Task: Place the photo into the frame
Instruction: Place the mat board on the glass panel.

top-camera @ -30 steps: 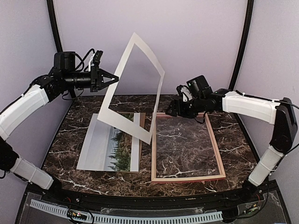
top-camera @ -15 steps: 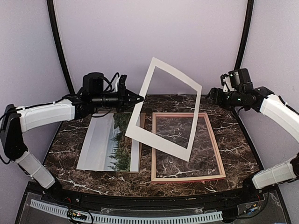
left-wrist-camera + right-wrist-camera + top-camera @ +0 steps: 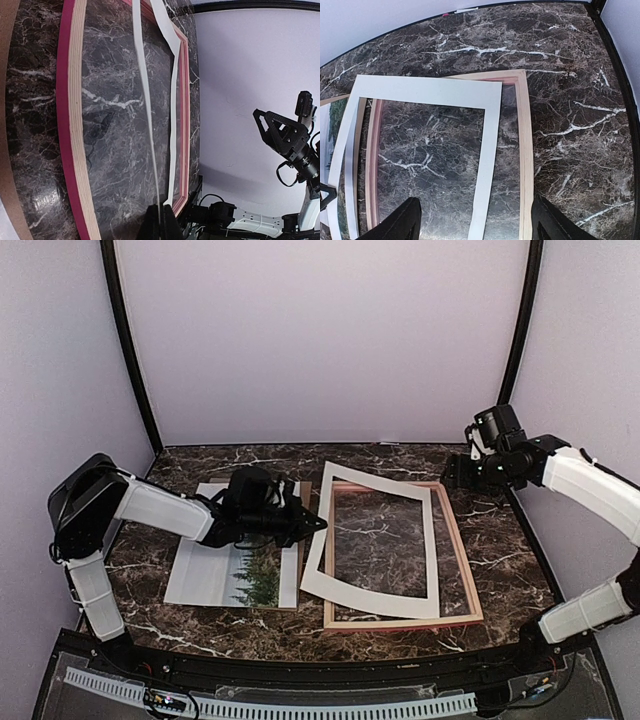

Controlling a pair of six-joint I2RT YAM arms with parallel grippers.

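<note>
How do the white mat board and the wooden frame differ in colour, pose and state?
Colour: the mat board is white; the frame is pale wood with a pink-red face. Pose: the frame lies square on the table; the mat board sits skewed over it, overhanging its left rail. State: the left hand pinches the mat board's edge; no hand holds the frame. Both are open rectangles.

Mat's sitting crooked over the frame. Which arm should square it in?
Left, probably: left gripper is shut on the mat at its left edge; right gripper hangs open above the frame, far right, touching nothing.
</note>
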